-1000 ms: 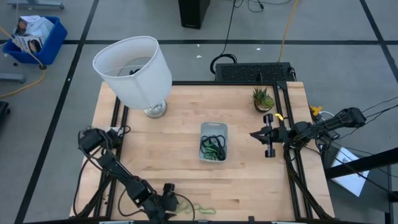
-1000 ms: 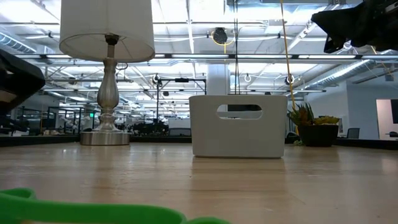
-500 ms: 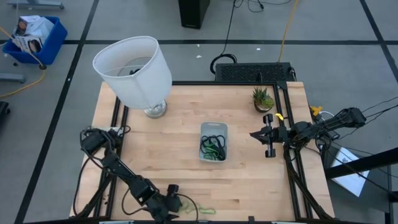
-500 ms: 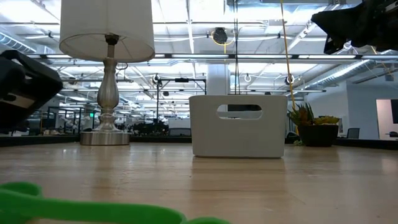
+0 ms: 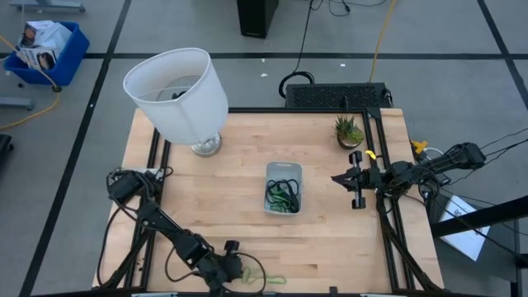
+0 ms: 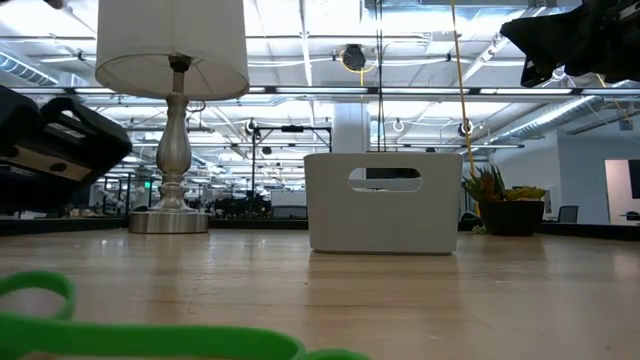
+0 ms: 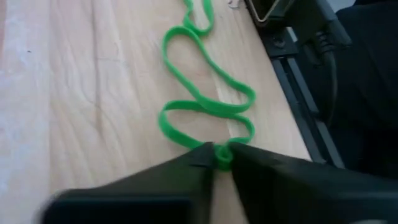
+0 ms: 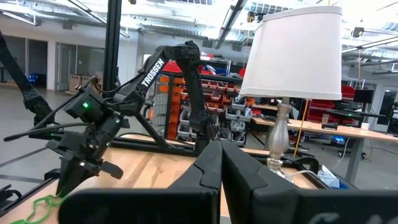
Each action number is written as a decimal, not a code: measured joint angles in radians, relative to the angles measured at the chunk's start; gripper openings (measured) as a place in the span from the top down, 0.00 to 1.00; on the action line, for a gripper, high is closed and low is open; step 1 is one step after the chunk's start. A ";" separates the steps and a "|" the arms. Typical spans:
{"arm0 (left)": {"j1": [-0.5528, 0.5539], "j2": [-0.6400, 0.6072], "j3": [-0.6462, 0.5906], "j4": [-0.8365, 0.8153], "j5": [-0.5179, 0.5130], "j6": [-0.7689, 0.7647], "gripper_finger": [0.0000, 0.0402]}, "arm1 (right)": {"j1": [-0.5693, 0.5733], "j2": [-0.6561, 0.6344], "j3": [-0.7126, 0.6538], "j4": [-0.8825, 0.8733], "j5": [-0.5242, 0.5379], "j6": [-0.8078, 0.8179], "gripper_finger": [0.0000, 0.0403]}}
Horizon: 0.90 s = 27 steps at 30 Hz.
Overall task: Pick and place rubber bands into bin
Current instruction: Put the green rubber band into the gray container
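Note:
A light green rubber band (image 7: 205,93) lies in wavy loops at the table's near edge, also seen in the high view (image 5: 266,277) and close to the low camera (image 6: 150,340). My left gripper (image 7: 217,163) (image 5: 240,268) is shut on the band's left end. The white bin (image 5: 284,188) (image 6: 383,202) stands mid-table, holding black and green rubber bands (image 5: 282,196). My right gripper (image 5: 337,178) (image 8: 221,163) waits shut above the table's right part. My left gripper pinches a bend of the green band at its left end (image 7: 222,157) between its two fingertips. The fingers slant down, coming from the table's left. The rest of the band trails away from them, wavy and slack, on the wood.
A white lamp (image 5: 177,95) stands at the far left and a small potted plant (image 5: 349,130) at the far right. The table's near edge and its black frame (image 7: 298,68) run right beside the band. A blue crate (image 5: 45,48) sits on the floor.
My left gripper has gone along the near edge toward the table's right, onto the green band, and has shut on its left end. In the low view that end of the band has risen into a small loop.

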 joint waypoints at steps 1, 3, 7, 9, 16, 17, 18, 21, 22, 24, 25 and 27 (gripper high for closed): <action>0.004 0.000 -0.001 0.000 0.003 0.008 0.93 | 0.000 0.000 0.000 0.000 0.000 0.000 1.00; 0.008 0.000 -0.001 0.001 0.014 0.023 0.97 | 0.000 0.000 0.000 0.000 0.000 0.000 1.00; 0.008 0.000 -0.001 0.008 0.017 0.073 0.97 | 0.000 0.000 0.000 0.000 0.000 0.000 1.00; 0.008 -0.012 -0.001 -0.001 0.016 0.107 0.98 | 0.000 0.000 0.000 0.000 0.000 0.000 1.00; 0.006 -0.176 -0.003 -0.143 -0.113 0.208 0.99 | 0.000 0.000 0.000 0.000 0.000 0.007 1.00; 0.005 -0.208 -0.003 -0.182 -0.152 0.219 0.98 | 0.000 0.000 0.000 0.000 0.000 0.008 1.00; 0.002 -0.240 -0.003 -0.230 -0.195 0.229 0.98 | 0.000 0.000 0.000 -0.001 0.000 0.008 1.00; -0.011 -0.337 -0.003 -0.357 -0.310 0.269 0.99 | 0.000 0.000 0.000 -0.002 0.000 0.008 1.00; -0.017 -0.368 -0.004 -0.388 -0.342 0.279 0.99 | 0.000 0.000 0.000 -0.004 0.000 0.008 1.00; -0.026 -0.432 -0.029 -0.422 -0.396 0.285 0.99 | 0.000 0.000 0.000 -0.004 0.000 0.008 1.00; -0.028 -0.461 -0.047 -0.426 -0.414 0.287 0.99 | 0.000 0.000 0.000 -0.004 0.000 0.008 1.00; -0.027 -0.525 -0.102 -0.407 -0.435 0.292 0.99 | 0.000 0.000 0.000 -0.005 0.000 0.007 1.00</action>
